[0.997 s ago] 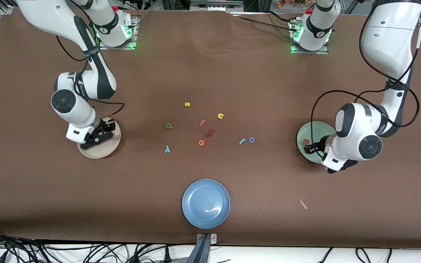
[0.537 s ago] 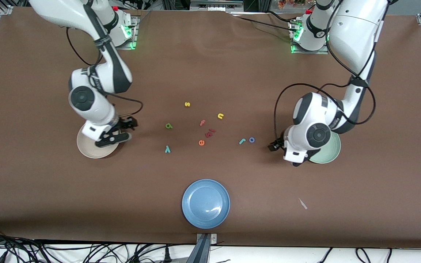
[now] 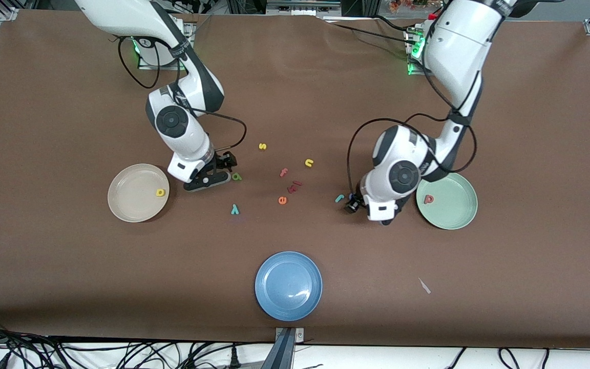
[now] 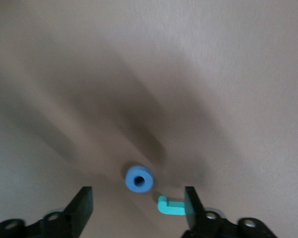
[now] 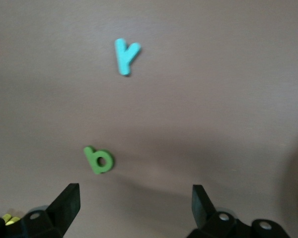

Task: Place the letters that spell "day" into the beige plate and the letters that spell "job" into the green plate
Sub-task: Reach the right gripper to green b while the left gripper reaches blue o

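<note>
On the brown table (image 3: 295, 92), the round cream beige plate (image 3: 131, 202) holds the yellow d (image 3: 160, 192) with its small hole; the pale mint green plate (image 3: 454, 210) holds the salmon b (image 3: 428, 199). Between the plates, the right gripper (image 5: 134, 206) hangs over the green a (image 5: 99, 159), jaws wide and empty, the teal y (image 5: 125, 55) near it; the left gripper (image 4: 138, 208) stands open around the blue ring-shaped o (image 4: 139, 179), the hooked teal j (image 4: 171, 207) just beside it
</note>
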Action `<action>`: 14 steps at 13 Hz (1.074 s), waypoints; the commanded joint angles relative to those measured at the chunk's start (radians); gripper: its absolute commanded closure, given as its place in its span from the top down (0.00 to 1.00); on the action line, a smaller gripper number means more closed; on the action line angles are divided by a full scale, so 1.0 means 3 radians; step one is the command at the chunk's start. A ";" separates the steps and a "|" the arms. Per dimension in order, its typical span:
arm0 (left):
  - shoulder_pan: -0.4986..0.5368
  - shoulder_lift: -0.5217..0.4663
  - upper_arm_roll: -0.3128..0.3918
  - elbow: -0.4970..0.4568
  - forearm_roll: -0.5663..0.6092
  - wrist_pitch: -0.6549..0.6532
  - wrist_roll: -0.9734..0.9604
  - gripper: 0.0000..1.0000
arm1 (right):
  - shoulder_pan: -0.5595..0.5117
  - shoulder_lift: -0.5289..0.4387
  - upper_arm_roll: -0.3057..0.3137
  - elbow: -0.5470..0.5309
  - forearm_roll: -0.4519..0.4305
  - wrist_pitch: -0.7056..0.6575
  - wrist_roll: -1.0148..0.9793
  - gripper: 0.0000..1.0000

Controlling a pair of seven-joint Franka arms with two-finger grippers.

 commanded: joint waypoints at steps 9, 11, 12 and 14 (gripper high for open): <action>-0.0014 0.0045 0.0056 -0.0063 0.0126 0.0088 -0.0080 0.60 | 0.0181 0.0404 0.0004 0.0139 -0.0459 0.0459 -0.0100 0.82; -0.0014 0.0060 0.0056 -0.0063 0.0121 0.0093 -0.0080 0.57 | 0.0207 0.0419 0.0004 0.0165 -0.0464 0.0459 -0.0095 0.73; -0.0014 0.0065 0.0056 -0.0063 0.0116 0.0093 -0.0080 0.56 | 0.0207 0.0440 0.0004 0.0170 -0.0469 0.0464 -0.0100 0.69; -0.0014 0.0070 0.0056 -0.0063 0.0111 0.0098 -0.0080 0.47 | 0.0227 0.0476 0.0004 0.0221 -0.0485 0.0459 -0.0095 0.66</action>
